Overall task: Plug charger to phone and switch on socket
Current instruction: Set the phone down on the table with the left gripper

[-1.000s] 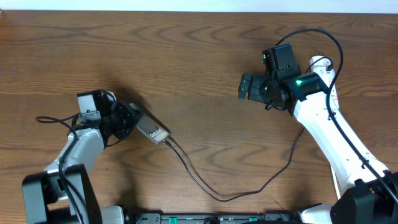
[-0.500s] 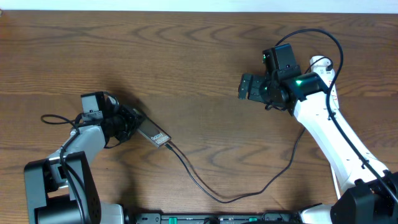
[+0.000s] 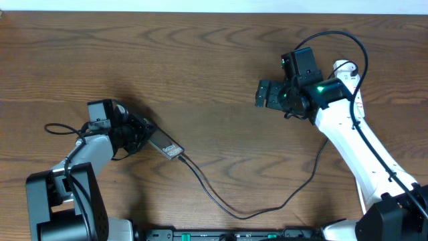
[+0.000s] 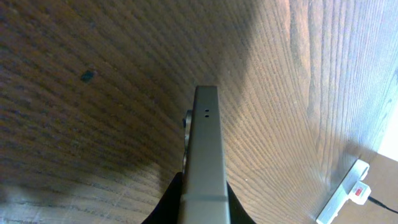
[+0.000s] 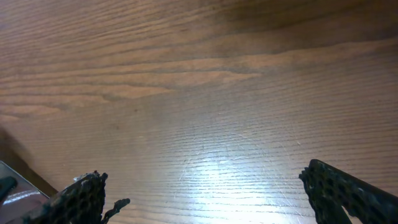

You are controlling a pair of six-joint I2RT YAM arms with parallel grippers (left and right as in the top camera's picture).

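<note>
Gripping the phone (image 3: 167, 146) by one end, the left hand (image 3: 137, 134) is closed on it at the left-centre of the desk (image 3: 221, 67). The left wrist view shows the phone edge-on between the two dark fingers, though whether it touches the wood cannot be told. Over the last second this hand has drawn the phone slightly toward the near edge and rolled it so that less of its face shows from overhead; in the last half second it has barely moved. The charger (image 3: 214, 198) meets the phone's free end and has followed that shift without parting from it, so the plug is judged to be seated, although the joint is too small to confirm. From there the cable loops across the near desk and rises toward the right arm. The socket (image 4: 347, 198) lies well apart from the phone, at the lower right of the left wrist view; from overhead it shows at the right, beside the right arm. The right hand (image 3: 262, 94) has not moved; it hangs wide open and empty. Switching on the socket appears to be the outstanding step.
</note>
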